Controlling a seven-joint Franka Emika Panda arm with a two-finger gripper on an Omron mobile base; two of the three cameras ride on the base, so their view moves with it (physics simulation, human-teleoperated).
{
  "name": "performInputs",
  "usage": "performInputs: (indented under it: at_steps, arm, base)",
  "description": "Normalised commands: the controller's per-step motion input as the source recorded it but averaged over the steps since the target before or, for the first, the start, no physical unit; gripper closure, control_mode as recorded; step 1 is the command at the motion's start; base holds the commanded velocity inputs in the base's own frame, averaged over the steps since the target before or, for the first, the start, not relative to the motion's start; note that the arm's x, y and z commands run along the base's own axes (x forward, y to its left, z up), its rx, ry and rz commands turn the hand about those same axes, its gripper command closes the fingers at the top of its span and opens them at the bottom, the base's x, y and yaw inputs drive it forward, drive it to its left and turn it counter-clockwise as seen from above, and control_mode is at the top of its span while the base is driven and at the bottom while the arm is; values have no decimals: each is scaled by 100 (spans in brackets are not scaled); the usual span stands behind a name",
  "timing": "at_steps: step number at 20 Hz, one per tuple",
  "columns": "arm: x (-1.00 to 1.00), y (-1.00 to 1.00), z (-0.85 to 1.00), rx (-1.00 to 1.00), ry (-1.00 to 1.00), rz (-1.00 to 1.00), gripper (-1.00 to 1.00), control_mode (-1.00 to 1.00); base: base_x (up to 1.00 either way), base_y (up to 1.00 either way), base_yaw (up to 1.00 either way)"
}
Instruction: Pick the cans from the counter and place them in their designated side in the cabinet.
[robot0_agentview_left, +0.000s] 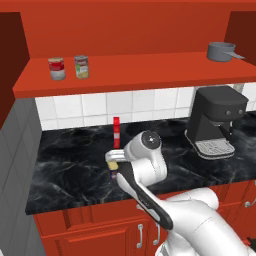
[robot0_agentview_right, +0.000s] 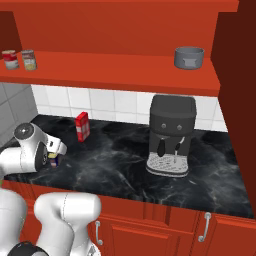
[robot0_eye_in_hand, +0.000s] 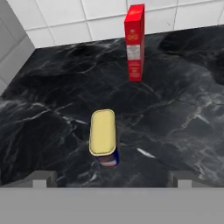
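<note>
The rectangular tin (robot0_eye_in_hand: 103, 136) lies on the black marble counter (robot0_eye_in_hand: 175, 118), showing a yellow top and a dark blue side. My gripper (robot0_eye_in_hand: 111, 179) hovers just above it, open, with the fingertips (robot0_eye_in_hand: 41, 178) wide apart on either side and nothing held. From the base cameras the tin (robot0_agentview_left: 113, 169) (robot0_agentview_right: 52, 160) peeks out under the hand. The round can with the yellow-green label (robot0_agentview_left: 81, 66) (robot0_agentview_right: 29, 59) stands on the left of the red cabinet shelf (robot0_agentview_left: 150, 75), beside the red-and-white can (robot0_agentview_left: 56, 68).
A tall thin red-and-white box (robot0_eye_in_hand: 134, 41) (robot0_agentview_left: 116, 132) stands on the counter behind the tin, near the white tiles. A black coffee machine (robot0_agentview_left: 217, 122) sits at the right of the counter. A grey pot (robot0_agentview_left: 222, 51) rests on the shelf's right end.
</note>
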Motion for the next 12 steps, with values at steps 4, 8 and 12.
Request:
performInputs:
  at_steps: [4,8,12]
  arm:
    - [39,10,-13,0,0,0,-100,-100]
    - [34,17,-6,-1,2,0,-100,-100]
    - [29,21,0,-2,9,0,-100,-100]
  base:
    - [0,0,0]
    - [0,0,0]
    - [0,0,0]
